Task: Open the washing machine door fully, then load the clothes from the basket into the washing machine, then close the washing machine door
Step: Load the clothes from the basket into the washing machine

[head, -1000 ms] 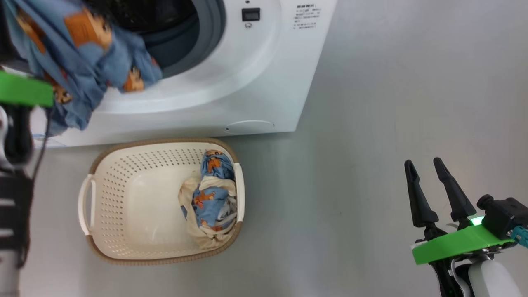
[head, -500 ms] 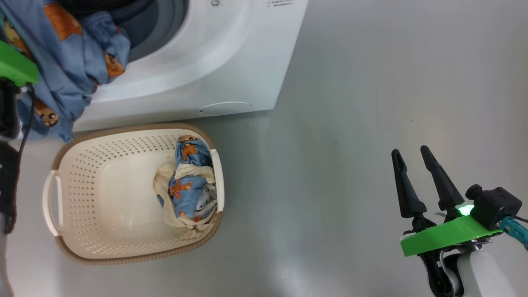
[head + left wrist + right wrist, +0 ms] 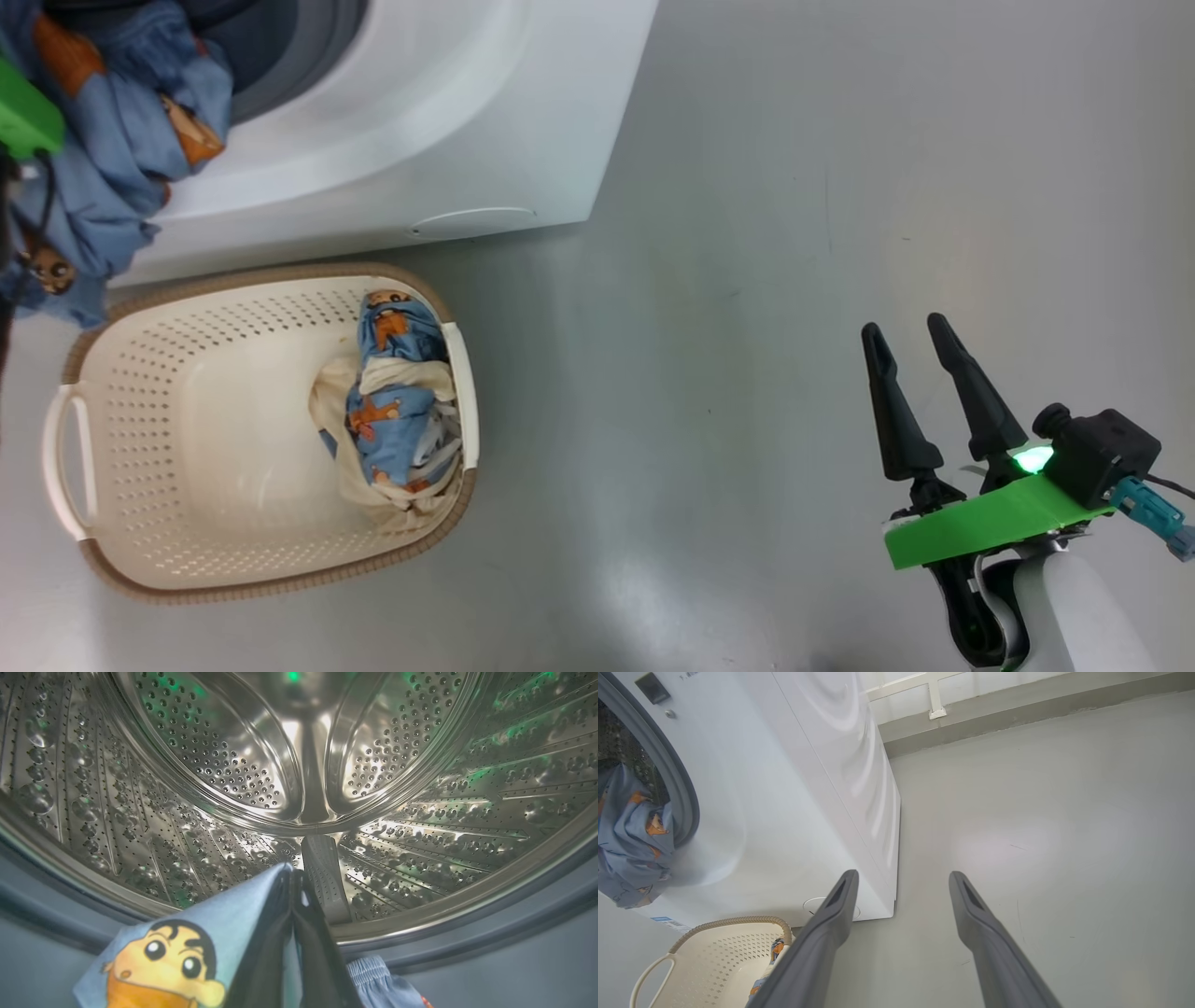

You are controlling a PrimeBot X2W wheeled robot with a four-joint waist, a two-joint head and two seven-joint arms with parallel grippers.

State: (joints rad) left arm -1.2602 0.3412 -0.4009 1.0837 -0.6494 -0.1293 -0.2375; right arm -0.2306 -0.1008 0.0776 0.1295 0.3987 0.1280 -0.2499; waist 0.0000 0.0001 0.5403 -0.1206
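My left gripper is shut on one bundle of the clothes, light blue fabric with an orange cartoon print. It holds it at the mouth of the washing machine, facing the steel drum. In the head view this bundle hangs over the grey-blue seal and down the white front. The second bundle, blue with cream-white cloth, lies at the right end of the basket on the floor before the machine. My right gripper hovers open and empty over the floor, far right of the basket. The washing machine door is out of view.
Grey floor spreads to the right of the machine and basket. In the right wrist view a low wall base with a white frame runs behind the machine. The basket sits close against the machine's front.
The head camera has shifted, so the machine and basket slide up and left in the picture. The held bundle has moved a little further into the opening. The right gripper stays open.
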